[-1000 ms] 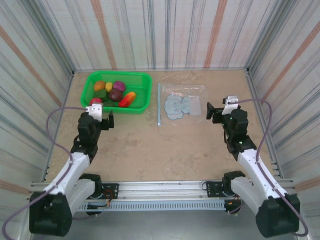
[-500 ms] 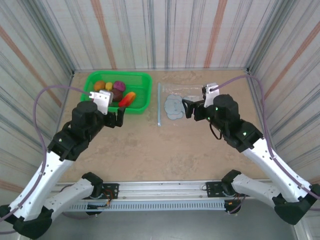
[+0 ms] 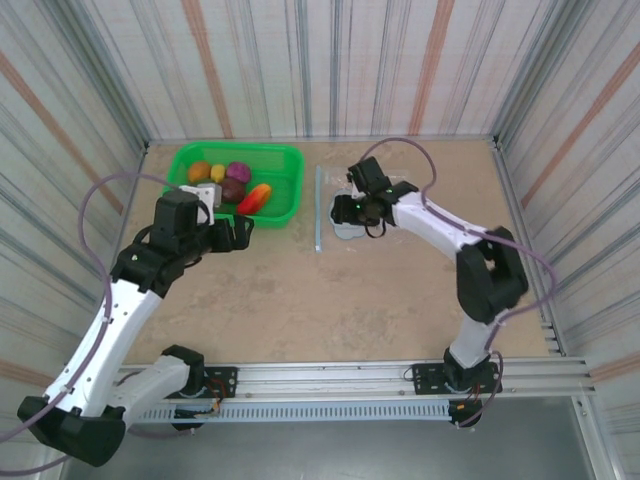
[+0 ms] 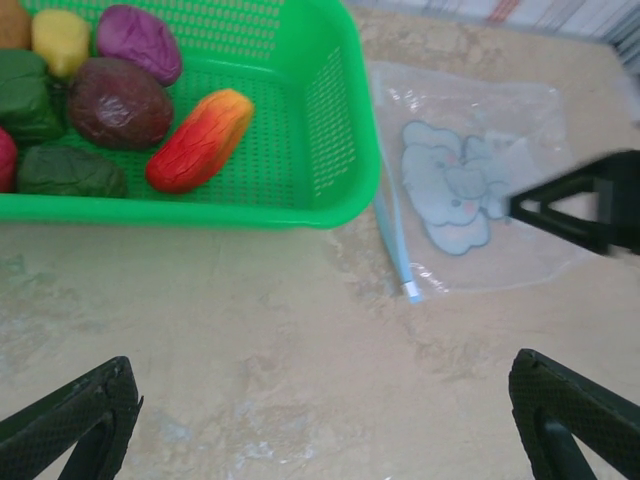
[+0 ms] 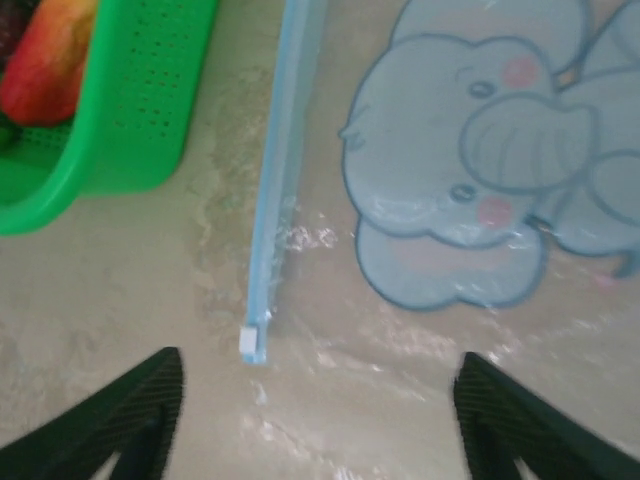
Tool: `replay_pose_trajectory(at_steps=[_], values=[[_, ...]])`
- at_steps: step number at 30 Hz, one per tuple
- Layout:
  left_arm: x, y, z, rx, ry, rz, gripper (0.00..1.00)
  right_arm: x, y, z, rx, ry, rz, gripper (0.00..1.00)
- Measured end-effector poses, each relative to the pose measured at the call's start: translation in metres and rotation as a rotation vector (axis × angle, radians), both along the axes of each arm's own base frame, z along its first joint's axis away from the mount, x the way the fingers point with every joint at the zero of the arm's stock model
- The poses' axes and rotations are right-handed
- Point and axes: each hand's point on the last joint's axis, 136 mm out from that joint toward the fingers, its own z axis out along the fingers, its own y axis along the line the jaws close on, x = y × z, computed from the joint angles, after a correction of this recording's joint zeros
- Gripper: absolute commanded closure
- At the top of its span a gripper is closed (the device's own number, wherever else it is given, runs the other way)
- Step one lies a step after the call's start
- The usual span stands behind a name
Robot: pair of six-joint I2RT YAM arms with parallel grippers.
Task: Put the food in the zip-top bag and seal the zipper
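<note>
Fingers (image 5: 140,400) of the right gripper (image 5: 318,405), black ribbed wedges, stand apart with nothing between them, above the clear, flexible zip-top bag (image 5: 420,340). The bag lies flat and slightly crinkled on the mottled beige stone-look table (image 5: 120,280), with a pale blue elephant print (image 5: 470,170) at its middle. Its thin, straight light-blue zipper (image 5: 280,170) runs along the edge facing the green perforated plastic basket (image 5: 150,110) and ends in a small white tab. The basket has rounded corners and holds the food (image 4: 200,140): wrinkled, variously shaped toy pieces in purple, yellow, maroon, green and red-orange. The left gripper (image 4: 325,400) is spread wide and empty over bare table, near the basket's front wall.
</note>
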Motion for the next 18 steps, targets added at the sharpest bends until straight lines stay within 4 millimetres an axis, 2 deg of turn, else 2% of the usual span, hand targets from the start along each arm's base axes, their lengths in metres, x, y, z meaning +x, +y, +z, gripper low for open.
replay_pose_trajectory(at_steps=[3,7,13,18], values=[[-0.004,0.001,0.003,-0.019,-0.025,-0.002,0.01,0.027,0.020,-0.020,-0.010,0.024,-0.004,0.46],[-0.002,0.010,0.001,-0.023,-0.023,0.030,0.01,0.059,0.041,-0.043,-0.024,0.038,-0.003,0.41],[-0.002,0.006,-0.007,-0.037,0.005,0.011,0.01,0.085,0.050,-0.059,-0.104,0.036,-0.025,0.40],[0.000,0.007,-0.010,-0.063,0.021,0.013,0.01,0.095,0.050,-0.069,-0.175,0.037,-0.045,0.51]])
